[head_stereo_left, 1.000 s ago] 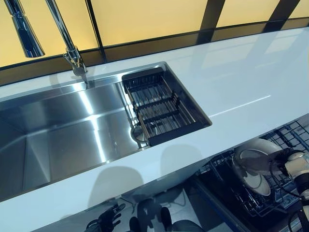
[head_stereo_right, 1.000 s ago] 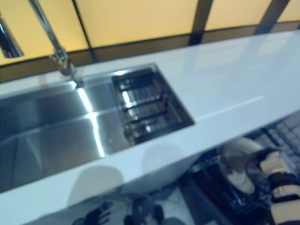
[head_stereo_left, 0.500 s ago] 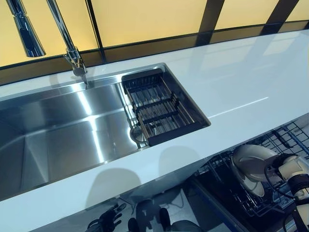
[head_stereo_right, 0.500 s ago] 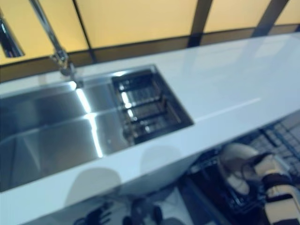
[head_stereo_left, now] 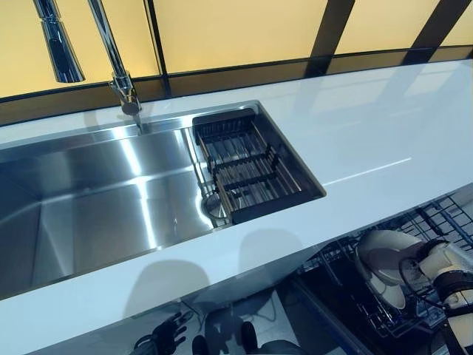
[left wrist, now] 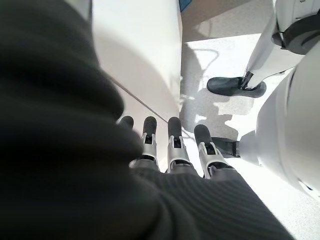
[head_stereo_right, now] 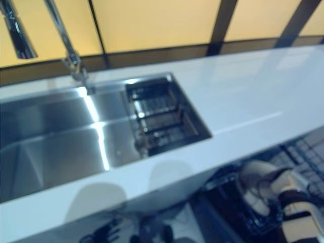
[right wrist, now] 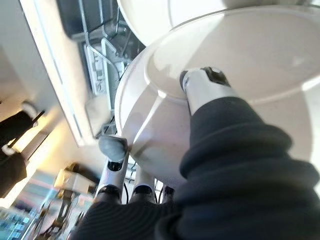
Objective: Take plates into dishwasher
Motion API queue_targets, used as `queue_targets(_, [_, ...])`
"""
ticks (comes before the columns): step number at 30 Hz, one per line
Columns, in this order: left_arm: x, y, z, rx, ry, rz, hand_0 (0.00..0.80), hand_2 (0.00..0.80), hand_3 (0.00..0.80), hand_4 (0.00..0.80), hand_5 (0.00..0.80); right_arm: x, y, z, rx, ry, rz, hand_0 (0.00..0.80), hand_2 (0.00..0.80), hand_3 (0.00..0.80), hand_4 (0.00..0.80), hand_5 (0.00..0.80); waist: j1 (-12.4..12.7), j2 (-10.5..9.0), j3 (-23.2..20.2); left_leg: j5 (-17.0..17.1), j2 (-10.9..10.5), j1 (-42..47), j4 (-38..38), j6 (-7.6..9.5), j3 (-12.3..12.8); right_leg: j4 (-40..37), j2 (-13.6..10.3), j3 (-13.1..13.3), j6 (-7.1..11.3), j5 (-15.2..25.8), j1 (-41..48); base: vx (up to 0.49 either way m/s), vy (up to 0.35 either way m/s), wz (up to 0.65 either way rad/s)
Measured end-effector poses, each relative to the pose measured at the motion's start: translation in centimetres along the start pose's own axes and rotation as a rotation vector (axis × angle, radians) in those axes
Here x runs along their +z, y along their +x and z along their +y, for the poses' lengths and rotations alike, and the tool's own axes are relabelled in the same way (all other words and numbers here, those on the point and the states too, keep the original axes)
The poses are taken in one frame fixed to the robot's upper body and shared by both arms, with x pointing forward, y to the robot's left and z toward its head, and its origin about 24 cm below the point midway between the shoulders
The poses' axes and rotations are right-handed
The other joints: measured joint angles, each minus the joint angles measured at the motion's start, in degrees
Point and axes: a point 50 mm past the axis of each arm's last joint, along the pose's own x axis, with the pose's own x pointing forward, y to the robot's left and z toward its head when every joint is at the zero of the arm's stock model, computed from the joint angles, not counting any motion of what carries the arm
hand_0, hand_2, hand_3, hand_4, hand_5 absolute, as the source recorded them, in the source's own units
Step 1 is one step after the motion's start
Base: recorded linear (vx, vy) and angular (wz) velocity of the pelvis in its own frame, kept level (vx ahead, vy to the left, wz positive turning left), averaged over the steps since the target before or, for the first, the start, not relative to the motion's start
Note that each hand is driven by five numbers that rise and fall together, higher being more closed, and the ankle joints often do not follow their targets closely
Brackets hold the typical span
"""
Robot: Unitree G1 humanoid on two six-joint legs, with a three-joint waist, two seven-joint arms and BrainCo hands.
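My right hand (head_stereo_left: pixel 443 260) holds a white plate (head_stereo_left: pixel 380 251) on edge over the dishwasher's lower wire rack (head_stereo_left: pixel 442 216), below the counter at the lower right. In the right wrist view the thumb (right wrist: pixel 200 85) presses the plate's (right wrist: pixel 250 45) inner face and the fingers (right wrist: pixel 114 146) curl under its rim. A second white plate (right wrist: pixel 150 15) stands just beyond it, by the rack's wires (right wrist: pixel 97 55). My left hand (head_stereo_left: pixel 159 342) hangs low beside the cabinet, its fingers (left wrist: pixel 175 145) straight and holding nothing.
A white counter (head_stereo_left: pixel 369 133) runs across the view. It holds a steel sink (head_stereo_left: pixel 96 214) with a dark dish rack (head_stereo_left: pixel 247 166) set in its right end. A tall faucet (head_stereo_left: pixel 118 66) stands behind the sink. The dishwasher lies under the counter's front edge.
The camera has shifted a little. My right hand has tipped the plate more on edge and eased it slightly lower toward the rack. The left hand has stayed put.
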Motion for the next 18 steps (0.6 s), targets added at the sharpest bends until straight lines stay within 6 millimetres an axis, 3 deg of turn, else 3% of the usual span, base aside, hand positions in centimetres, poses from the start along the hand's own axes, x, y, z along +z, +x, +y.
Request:
queue_targets(8, [-0.2,0.0,-0.1,-0.001,-0.003,0.003,0.0,0.0,0.0,0.0,0.0,-0.9,-0.1,4.4,0.039,0.091,0.055,0.8,0.8,0.8,0.8,0.8,0.0,0.44,-0.57,0.03,-0.03,0.13,0.0,0.04,-0.19,-0.03,-0.03,-0.16,-0.01,-0.01,0.16,0.0,0.0,0.0])
queue_targets(12, [-0.5,0.2,-0.9,-0.01,-0.014,0.007,0.0,0.0,0.0,0.0,0.0,-0.7,-0.8,8.2,0.143,0.095,0.026,0.8,0.8,0.8,0.8,0.8,-0.09,1.17,-1.0,0.02,-0.03,0.13,-0.01,0.04,-0.18,-0.04,-0.03,-0.14,0.02,-0.02,0.16,0.0,0.0,0.0])
queue_targets(18, [-0.9,0.2,-1.0,0.007,-0.018,0.009,0.0,0.0,0.0,0.0,0.0,0.0,-1.5,8.7,0.153,0.026,-0.04,0.8,0.8,0.8,0.8,0.8,-0.12,1.11,-1.27,0.06,0.07,0.14,-0.02,0.0,-0.17,-0.04,0.07,-0.13,0.07,-0.05,0.16,0.0,0.0,0.0])
